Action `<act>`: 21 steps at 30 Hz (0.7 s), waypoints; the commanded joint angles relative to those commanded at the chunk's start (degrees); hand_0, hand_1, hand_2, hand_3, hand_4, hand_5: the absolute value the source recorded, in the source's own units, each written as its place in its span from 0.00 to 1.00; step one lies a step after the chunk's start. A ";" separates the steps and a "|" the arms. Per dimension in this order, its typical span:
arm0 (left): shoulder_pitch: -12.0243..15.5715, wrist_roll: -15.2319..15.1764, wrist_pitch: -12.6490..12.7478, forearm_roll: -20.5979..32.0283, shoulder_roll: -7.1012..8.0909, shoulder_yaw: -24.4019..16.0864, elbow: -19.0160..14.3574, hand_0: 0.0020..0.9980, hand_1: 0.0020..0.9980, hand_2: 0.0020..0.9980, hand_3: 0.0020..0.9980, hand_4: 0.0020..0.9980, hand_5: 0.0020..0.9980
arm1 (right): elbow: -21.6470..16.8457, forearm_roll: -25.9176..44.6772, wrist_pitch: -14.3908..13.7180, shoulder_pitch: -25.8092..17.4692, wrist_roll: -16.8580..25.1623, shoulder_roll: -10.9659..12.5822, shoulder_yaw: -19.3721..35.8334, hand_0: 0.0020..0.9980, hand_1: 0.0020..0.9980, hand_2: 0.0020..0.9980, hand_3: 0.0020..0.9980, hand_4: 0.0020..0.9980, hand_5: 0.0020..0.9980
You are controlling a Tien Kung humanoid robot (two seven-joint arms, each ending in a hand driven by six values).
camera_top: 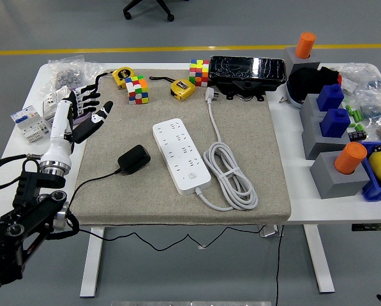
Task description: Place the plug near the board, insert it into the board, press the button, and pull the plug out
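While my left hand (82, 118) hung at the mat's left edge, its fingers (91, 102) spread loose and holding nothing, everything the task needed lay off to their right. The tabletop (292, 134) carried a grey mat (241, 127), and well to the right of my fingers, past the mat's middle, the white board (180, 155) lay with its long axis running diagonally from far-left to near-right, its own cable (231, 175) coiled just to the right of it. The black plug (133, 159) sat nearer: to the right of my fingers and closer to the tabletop's near edge, just beside the board's left flank but not touching it, its thin cord trailing back toward me. I judged the next reach would go right and toward me, and that this hand was the one for it, my right being out of sight. Farthest right, a blue bin (375, 185) held something yellow.
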State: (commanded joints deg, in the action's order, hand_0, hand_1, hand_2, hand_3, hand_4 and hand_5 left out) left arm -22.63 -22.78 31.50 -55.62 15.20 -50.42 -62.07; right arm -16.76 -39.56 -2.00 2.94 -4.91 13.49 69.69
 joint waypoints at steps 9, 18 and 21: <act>0.15 1.21 -0.55 -1.40 -0.19 -2.08 -1.09 0.49 0.62 0.67 0.74 0.85 0.45 | -0.41 -0.48 -0.10 0.08 0.04 0.30 1.36 0.52 0.63 0.62 0.55 0.89 0.41; 0.65 1.86 -0.96 -1.88 -0.20 -2.94 -1.82 0.50 0.62 0.67 0.75 0.85 0.46 | -0.11 -0.88 -0.10 -0.10 0.06 -0.04 2.45 0.52 0.63 0.62 0.55 0.89 0.41; 0.66 2.06 -1.10 -2.09 -0.20 -3.12 -2.09 0.51 0.62 0.67 0.75 0.85 0.46 | -0.19 -0.95 -0.11 -0.08 0.05 -0.04 2.64 0.52 0.63 0.62 0.55 0.89 0.41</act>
State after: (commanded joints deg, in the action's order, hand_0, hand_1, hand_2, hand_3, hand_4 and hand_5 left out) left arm -21.97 -20.72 30.39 -57.71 15.00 -53.53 -64.16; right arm -16.95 -40.51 -2.11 2.86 -4.86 13.45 72.33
